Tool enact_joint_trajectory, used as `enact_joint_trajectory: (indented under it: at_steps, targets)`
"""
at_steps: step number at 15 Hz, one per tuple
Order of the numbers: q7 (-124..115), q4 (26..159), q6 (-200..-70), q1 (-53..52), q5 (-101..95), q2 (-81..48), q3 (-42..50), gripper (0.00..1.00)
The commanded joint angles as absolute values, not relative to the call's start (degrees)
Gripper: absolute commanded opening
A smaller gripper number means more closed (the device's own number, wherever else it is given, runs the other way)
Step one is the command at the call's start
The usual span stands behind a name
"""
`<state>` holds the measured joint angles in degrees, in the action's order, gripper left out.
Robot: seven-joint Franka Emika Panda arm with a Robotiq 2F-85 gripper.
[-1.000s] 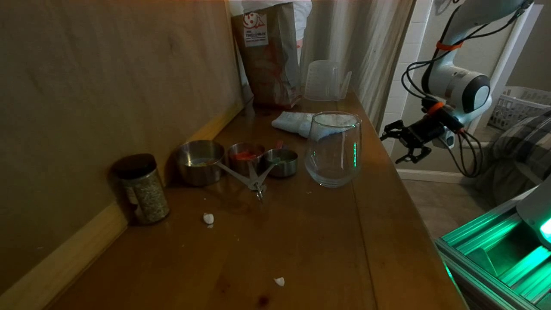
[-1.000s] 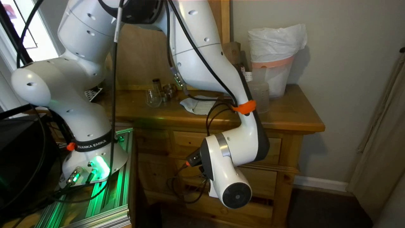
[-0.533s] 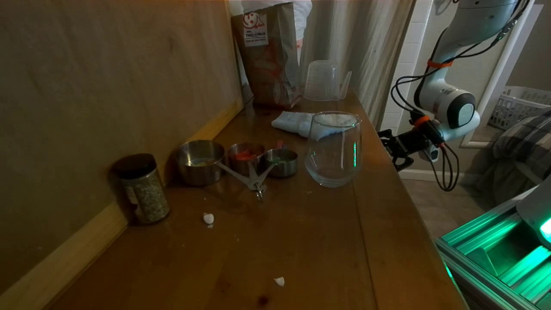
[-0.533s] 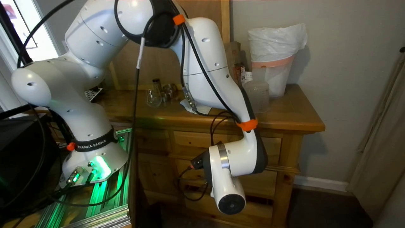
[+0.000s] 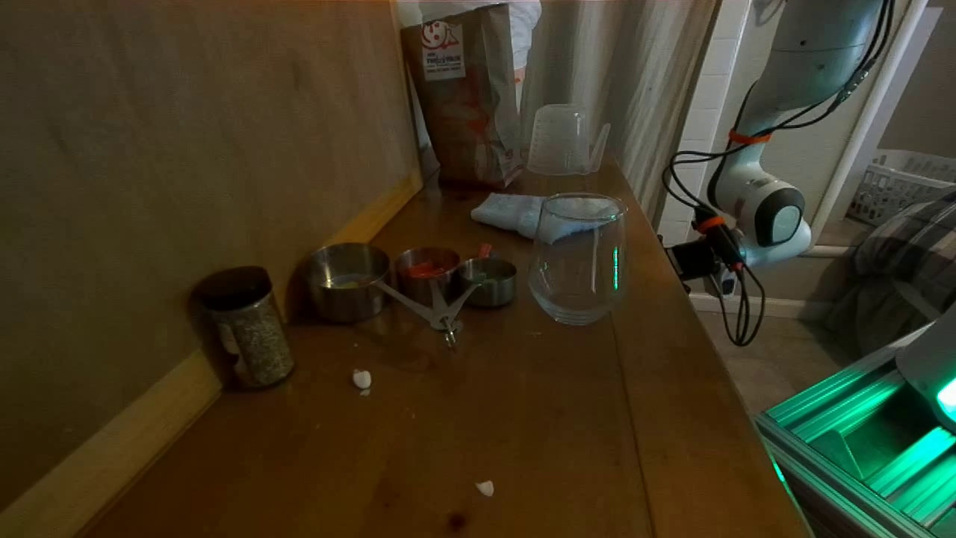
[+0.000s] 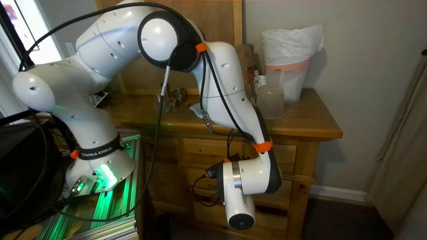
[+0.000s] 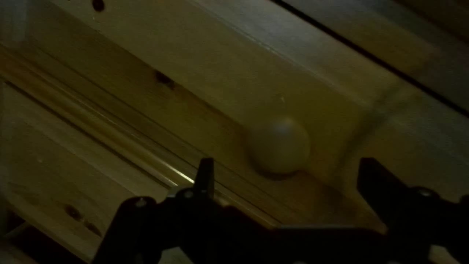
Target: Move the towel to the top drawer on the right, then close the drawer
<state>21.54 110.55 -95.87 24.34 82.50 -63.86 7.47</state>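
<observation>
The white towel (image 5: 511, 213) lies folded on the dresser top, partly seen through the glass. In the other exterior view, most of it is hidden by the arm, with one pale end (image 6: 196, 110) showing. The wooden drawer front (image 6: 203, 146) is below the dresser top and looks flush; the arm covers its middle. In the wrist view my gripper (image 7: 287, 161) is open and empty. A round knob (image 7: 280, 145) on a wooden front shows ahead, between and just beyond the fingertips, not touching them. In an exterior view the dresser edge hides my fingertips.
On the dresser top (image 5: 523, 418) stand a clear glass (image 5: 579, 291), metal measuring cups (image 5: 347, 288), a jar (image 5: 250, 336), a paper bag (image 5: 467, 112) and a plastic jug (image 5: 560, 142). A lined bin (image 6: 290, 80) stands at the dresser's far end.
The arm has come down and closer to the dresser front. The gripper fingers have passed out of sight behind the dresser edge. The towel has not moved.
</observation>
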Motion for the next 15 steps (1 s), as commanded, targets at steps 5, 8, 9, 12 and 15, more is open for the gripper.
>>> enact_joint_trajectory:
  at_steps: [5, 8, 9, 12, 15]
  targets:
    - [17.6, 106.6, -92.0, 22.1, 88.4, -69.1, 8.1, 1.00]
    - [17.0, 107.2, -90.5, 22.0, 89.8, -69.0, 8.3, 1.00]
    - [16.9, 107.4, -90.0, 21.9, 90.0, -68.9, 8.4, 1.00]
    - [15.6, 107.7, -89.1, 21.6, 90.5, -68.9, 8.6, 1.00]
    - [14.2, 107.9, -88.7, 21.3, 91.4, -68.9, 8.7, 1.00]
